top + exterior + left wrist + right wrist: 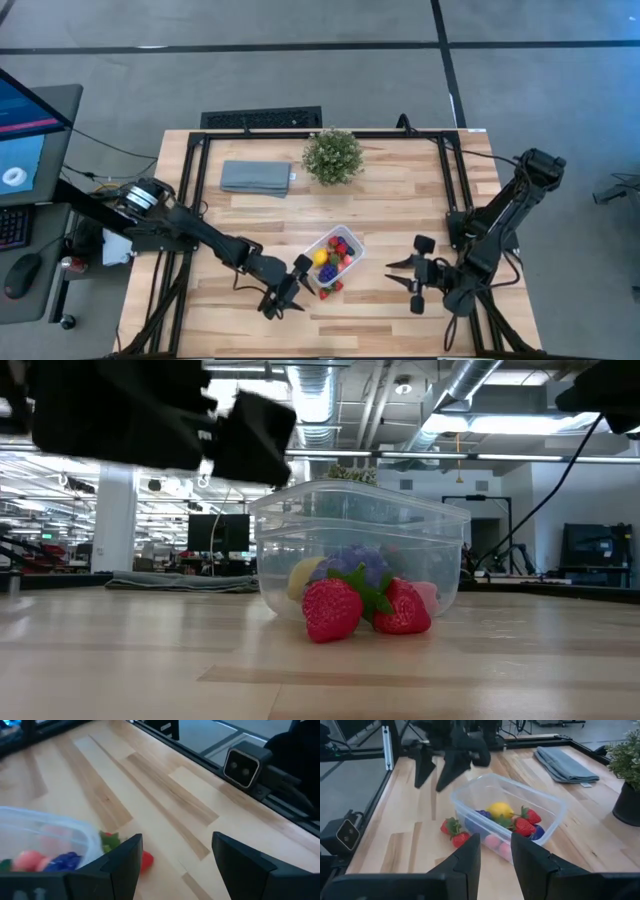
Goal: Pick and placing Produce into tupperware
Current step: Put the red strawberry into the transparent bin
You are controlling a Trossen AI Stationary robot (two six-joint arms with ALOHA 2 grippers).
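The clear tupperware [337, 252] stands on the table near its front edge and holds a yellow piece [500, 810], strawberries, purple and pink pieces. Two red strawberries [329, 289] lie on the table against the box's near wall; they also show in the low view [333, 610] and in the right wrist view [454, 833]. My left gripper [286, 291] is open and empty, above the table just left of these strawberries; one strawberry [145, 861] shows beside its finger. My right gripper [413, 274] is open and empty, to the right of the box, pointing toward it [495, 852].
A bushy potted plant [333, 156] and a folded grey-blue cloth [257, 177] sit at the back of the table. Black frame rails [190, 170] run along the table's sides. A small camera [243, 766] sits at the near edge.
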